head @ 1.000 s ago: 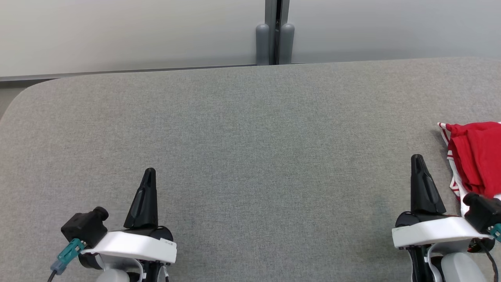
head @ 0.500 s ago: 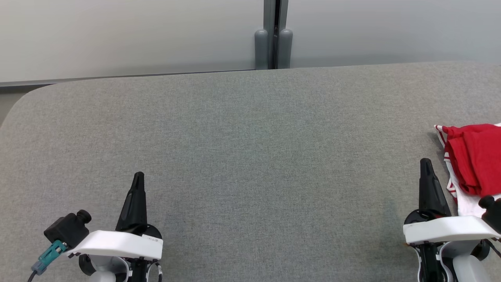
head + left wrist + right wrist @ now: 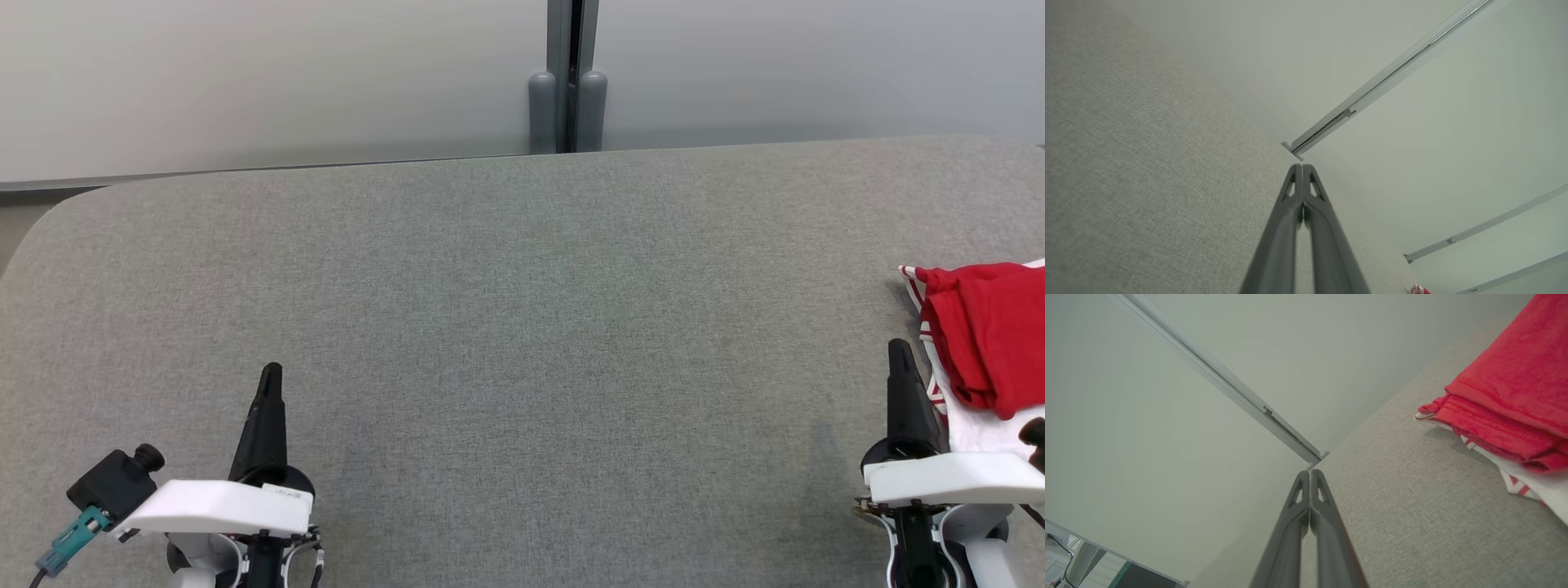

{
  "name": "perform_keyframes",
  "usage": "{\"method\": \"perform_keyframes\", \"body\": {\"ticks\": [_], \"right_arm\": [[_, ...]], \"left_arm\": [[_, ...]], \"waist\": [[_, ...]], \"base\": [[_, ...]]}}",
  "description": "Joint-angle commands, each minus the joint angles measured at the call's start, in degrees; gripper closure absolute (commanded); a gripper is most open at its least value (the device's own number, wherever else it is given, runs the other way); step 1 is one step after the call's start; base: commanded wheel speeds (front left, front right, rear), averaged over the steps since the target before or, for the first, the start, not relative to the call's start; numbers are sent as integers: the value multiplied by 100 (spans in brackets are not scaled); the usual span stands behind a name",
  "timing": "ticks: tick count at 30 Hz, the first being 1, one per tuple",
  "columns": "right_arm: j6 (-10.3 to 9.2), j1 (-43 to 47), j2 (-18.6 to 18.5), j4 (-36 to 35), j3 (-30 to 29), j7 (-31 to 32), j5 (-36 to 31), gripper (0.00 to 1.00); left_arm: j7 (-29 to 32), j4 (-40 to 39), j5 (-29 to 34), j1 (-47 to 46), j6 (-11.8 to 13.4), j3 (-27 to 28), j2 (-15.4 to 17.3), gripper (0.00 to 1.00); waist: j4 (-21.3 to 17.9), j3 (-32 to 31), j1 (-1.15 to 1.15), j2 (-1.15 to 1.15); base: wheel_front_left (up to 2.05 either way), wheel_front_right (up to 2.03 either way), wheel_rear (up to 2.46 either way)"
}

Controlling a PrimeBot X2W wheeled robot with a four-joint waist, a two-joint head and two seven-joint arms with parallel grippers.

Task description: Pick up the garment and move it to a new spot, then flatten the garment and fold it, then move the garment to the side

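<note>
Far right — garment [image 3: 992,327] (folded), on table [image 3: 522,327]

red garment [image 3: 992,331] with white red-striped trim, grey table [image 3: 506,327], black tools

head view looks down on grey table [image 3: 522,327]; both wrist views low over it, facing wall [image 3: 1412,122].

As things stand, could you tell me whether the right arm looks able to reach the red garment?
Probably yes: the right gripper, shut, sits close beside the garment, only a strip of grey table between them; it must open first.
</note>
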Motion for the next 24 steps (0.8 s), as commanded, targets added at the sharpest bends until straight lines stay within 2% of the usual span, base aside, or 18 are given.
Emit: {"method": "perform_keyframes", "body": {"ticks": [1, 24], "right_arm": [[0, -12, -50, -67, -28, 63, 219, 100], [0, 52, -57, -53, -186, 454, 1673, 100]], "left_arm": [[41, -48, -183, -119, -40, 64, 41, 100], [421, 28, -1436, -124, -108, 319, 65, 100]], "waist": [[-3, -11, 0, 0], [-36, -153, 0, 0]], "base": [[0, 0, 0], [0, 0, 0]]}}
